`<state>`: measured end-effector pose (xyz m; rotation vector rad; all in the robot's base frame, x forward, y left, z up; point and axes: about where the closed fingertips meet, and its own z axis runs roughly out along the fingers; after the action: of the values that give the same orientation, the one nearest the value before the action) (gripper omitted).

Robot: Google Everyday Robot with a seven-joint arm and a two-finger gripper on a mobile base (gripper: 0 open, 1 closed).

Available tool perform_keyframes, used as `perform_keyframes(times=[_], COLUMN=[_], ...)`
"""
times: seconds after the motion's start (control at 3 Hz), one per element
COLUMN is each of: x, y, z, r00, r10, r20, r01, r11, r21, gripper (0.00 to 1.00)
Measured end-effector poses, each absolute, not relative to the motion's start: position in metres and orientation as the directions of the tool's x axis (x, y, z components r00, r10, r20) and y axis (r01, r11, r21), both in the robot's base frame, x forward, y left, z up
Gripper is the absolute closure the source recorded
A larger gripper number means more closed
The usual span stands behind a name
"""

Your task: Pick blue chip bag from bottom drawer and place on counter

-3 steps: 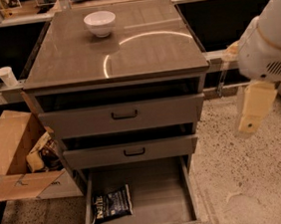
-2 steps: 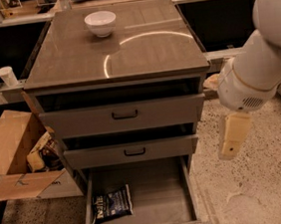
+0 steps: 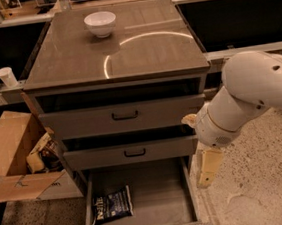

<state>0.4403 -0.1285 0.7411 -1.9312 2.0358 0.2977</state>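
Note:
The blue chip bag lies flat at the front left of the open bottom drawer. The glossy counter tops the cabinet and carries a curved light streak. My gripper hangs pointing down at the end of the white arm. It is just right of the bottom drawer's right side, above floor level and apart from the bag. It holds nothing that I can see.
A white bowl stands at the counter's back left. Two shallower drawers with black handles are slightly open above the bottom one. A cardboard box with clutter sits at the left. A paper cup stands on the left ledge.
My arm has swung left and down, bringing the gripper from the far right to beside the bottom drawer's right side. The bag has not moved.

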Motion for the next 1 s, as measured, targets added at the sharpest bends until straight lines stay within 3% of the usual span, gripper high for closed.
perform_keyframes(times=[0.67,1.0], x=[0.446,0.45], y=[-0.12,-0.097], z=[0.703,0.622], r00=[-0.034,-0.025], r10=[-0.924,-0.918], r20=[-0.38,-0.396], r01=[-0.995,-0.998], r11=[0.065,0.047], r21=[-0.07,-0.046], gripper=[0.0,0.0])
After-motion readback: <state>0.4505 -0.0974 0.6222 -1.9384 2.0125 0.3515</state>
